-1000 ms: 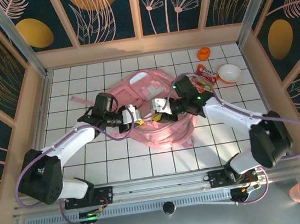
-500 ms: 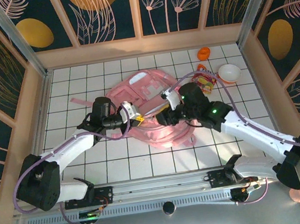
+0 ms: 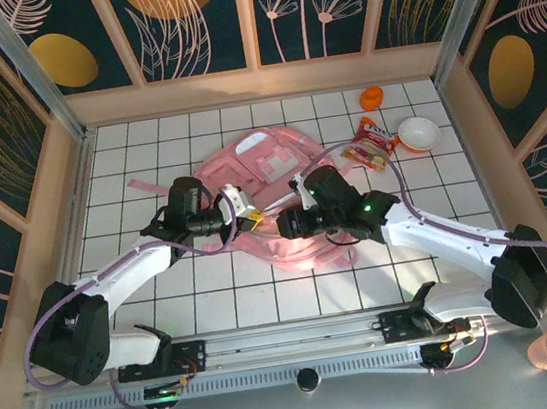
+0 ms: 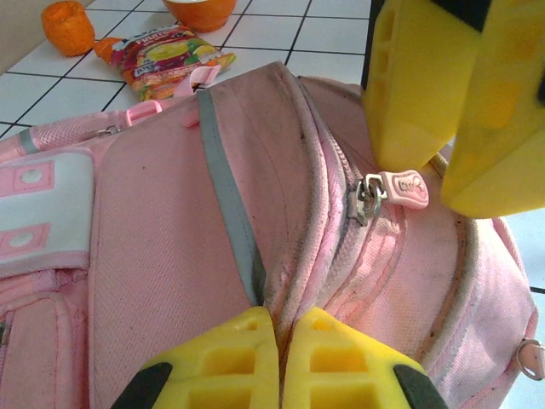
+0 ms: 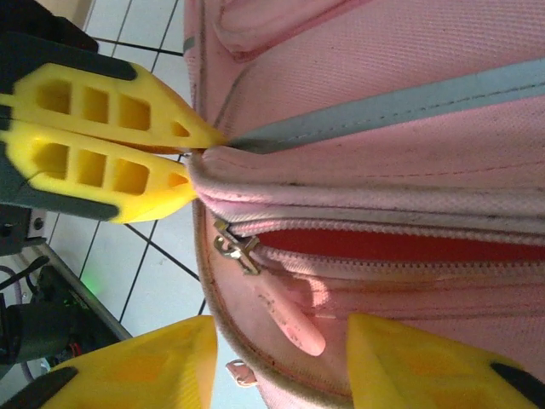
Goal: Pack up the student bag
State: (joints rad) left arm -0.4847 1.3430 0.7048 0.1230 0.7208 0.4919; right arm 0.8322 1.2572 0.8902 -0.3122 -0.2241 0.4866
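The student bag (image 3: 270, 161) lies flat in the middle of the table, pink with a white patch (image 4: 47, 204). My left gripper (image 4: 281, 320) is shut on a fold of its fabric beside the grey trim, at the bag's near-left edge (image 3: 247, 219). In the right wrist view its yellow fingers (image 5: 111, 141) pinch that same seam. My right gripper (image 5: 281, 331) is open, its two fingers either side of the pink zip pull (image 5: 294, 319) without touching it. The zip is partly undone and shows a red lining (image 5: 400, 247). From above, the right gripper (image 3: 286, 225) sits over the bag's near edge.
At the back right lie a snack packet (image 3: 372, 144), a white bowl (image 3: 418, 132) and a small orange object (image 3: 371, 98). A pink strip (image 3: 145, 183) lies on the tiles to the left. Wooden walls fence the table.
My right arm has turned its open gripper at the zip pull beside the left gripper. The left gripper has kept its hold on the bag.
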